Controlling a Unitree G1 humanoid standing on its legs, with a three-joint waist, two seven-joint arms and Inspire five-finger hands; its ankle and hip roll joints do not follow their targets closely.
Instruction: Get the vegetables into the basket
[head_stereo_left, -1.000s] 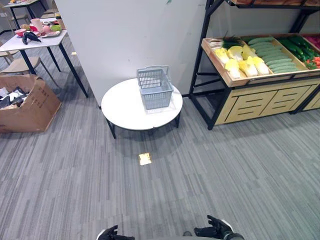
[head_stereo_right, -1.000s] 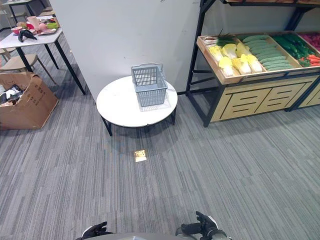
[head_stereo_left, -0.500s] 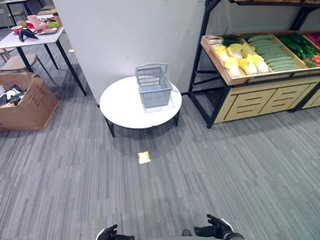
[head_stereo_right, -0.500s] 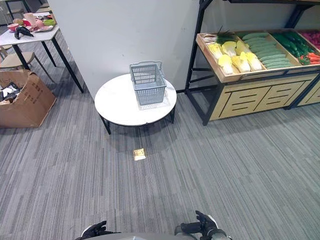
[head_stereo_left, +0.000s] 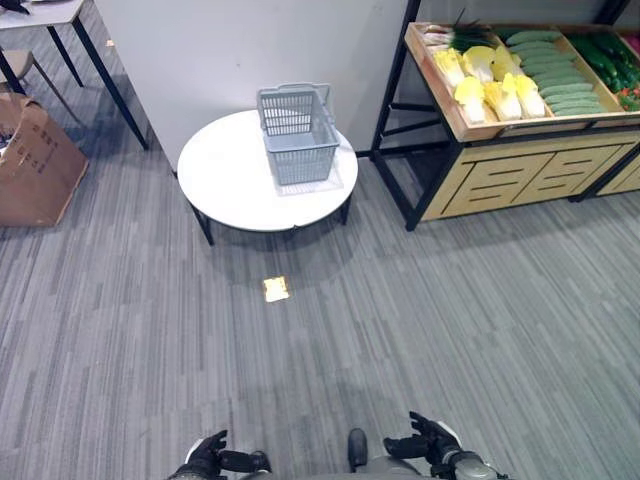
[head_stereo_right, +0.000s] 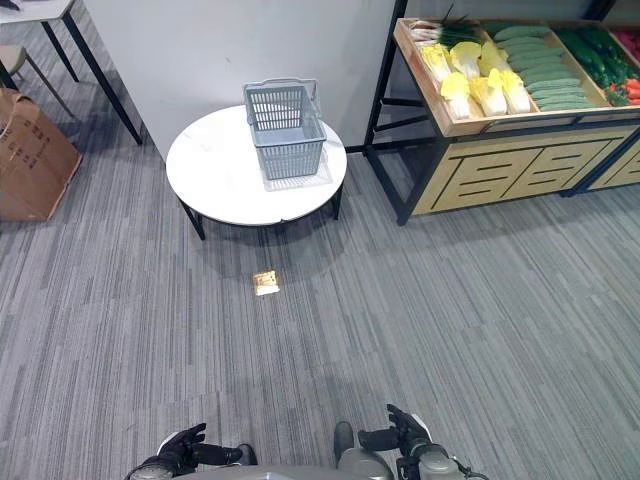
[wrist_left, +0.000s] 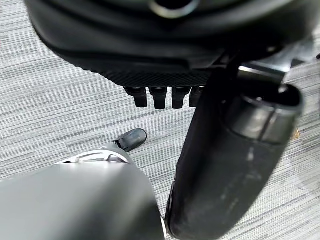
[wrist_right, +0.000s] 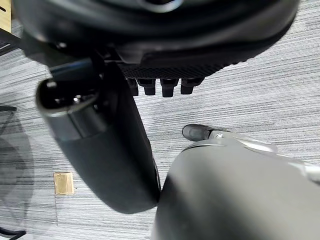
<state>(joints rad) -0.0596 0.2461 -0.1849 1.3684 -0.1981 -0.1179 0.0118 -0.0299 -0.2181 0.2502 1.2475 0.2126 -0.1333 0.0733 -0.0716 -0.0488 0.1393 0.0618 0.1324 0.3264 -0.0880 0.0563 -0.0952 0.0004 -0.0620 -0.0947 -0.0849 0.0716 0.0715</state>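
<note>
A grey plastic basket (head_stereo_left: 297, 135) stands empty on a round white table (head_stereo_left: 225, 190), its handle folded back. To the right, a wooden shelf tray (head_stereo_left: 452, 112) holds yellow-white cabbages (head_stereo_left: 495, 92), green cucumbers (head_stereo_left: 558, 78) and spring onions (head_stereo_left: 458, 30). My left hand (head_stereo_left: 208, 457) and right hand (head_stereo_left: 428, 443) hang low at the near edge of the eye views, far from the table and shelf. Both are open with relaxed fingers and hold nothing; the wrist views show the left hand (wrist_left: 230, 165) and right hand (wrist_right: 100, 145) over bare carpet.
A white partition wall (head_stereo_left: 250, 40) rises behind the table. A cardboard box (head_stereo_left: 30, 160) sits at the far left in front of a black-legged table (head_stereo_left: 100, 70). A small brass floor plate (head_stereo_left: 275, 289) lies in the grey carpet between me and the round table.
The whole picture has shifted: the camera moved forward, so table, basket and shelf sit nearer. Both hands stay low and empty.
</note>
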